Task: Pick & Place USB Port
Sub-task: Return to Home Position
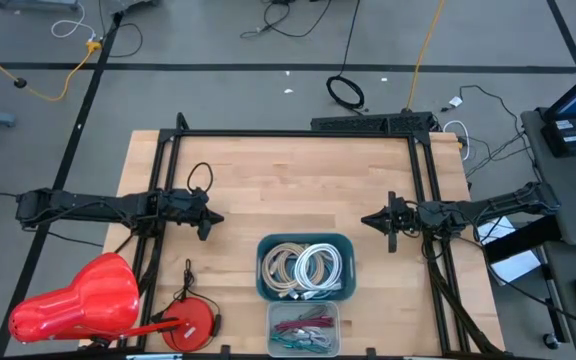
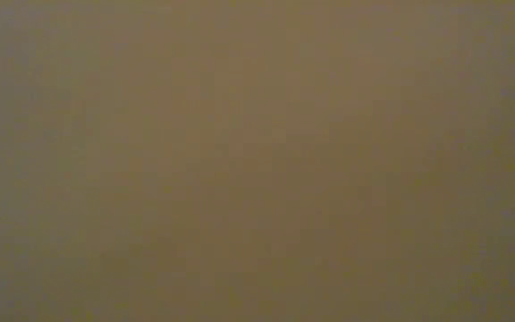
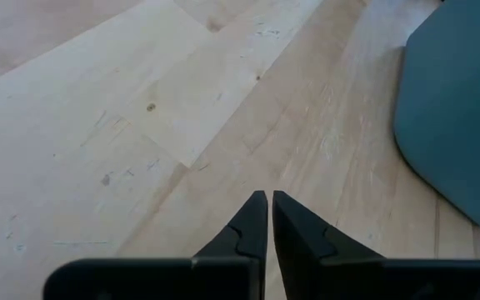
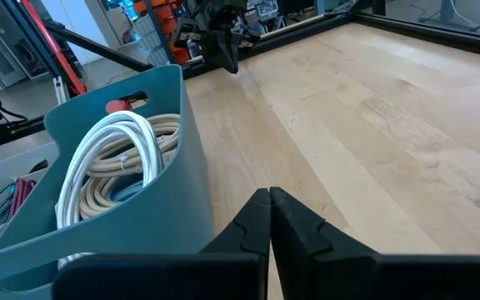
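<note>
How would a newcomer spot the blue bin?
On the table, look between the left gripper and right gripper, toward the high view's bottom. The blue bin is bigger than the gray bin beside it and holds white and beige coils.

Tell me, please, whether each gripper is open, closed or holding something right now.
Left gripper: closed, holding nothing, over the bare table.
Right gripper: closed, holding nothing, beside the blue bin.

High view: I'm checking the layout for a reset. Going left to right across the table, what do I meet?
Red moulded object → left gripper → blue bin → right gripper.
</note>
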